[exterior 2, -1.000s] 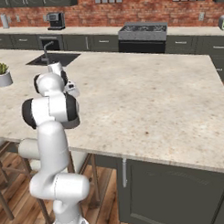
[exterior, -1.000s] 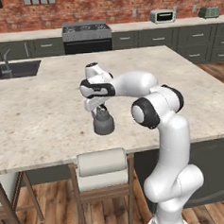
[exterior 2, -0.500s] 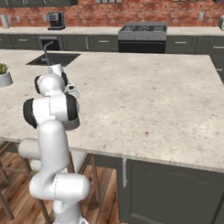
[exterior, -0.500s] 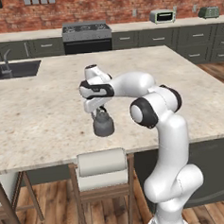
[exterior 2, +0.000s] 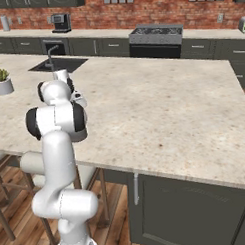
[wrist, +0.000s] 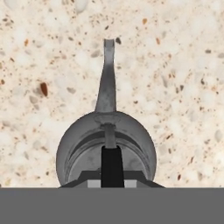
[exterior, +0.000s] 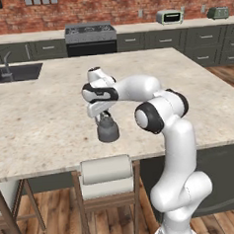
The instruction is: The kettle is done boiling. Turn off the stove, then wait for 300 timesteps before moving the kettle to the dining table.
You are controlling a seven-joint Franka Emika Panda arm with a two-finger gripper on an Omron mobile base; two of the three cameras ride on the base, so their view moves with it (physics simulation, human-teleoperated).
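The small grey kettle sits on the beige speckled dining table, close to its near edge. My gripper hangs straight above it, shut on the kettle's thin arched handle. Looking down from the hand, the kettle has its round body under me and its spout pointing away, and my gripper has its dark fingertips pressed together over the handle. The stove stands against the brick back wall, far behind the table; it is also seen as the stove from the right.
A sink with a faucet is set in the table's far left corner. A padded stool stands under the near edge, below the kettle. A potted plant sits at the left. A toaster oven rests on the back counter.
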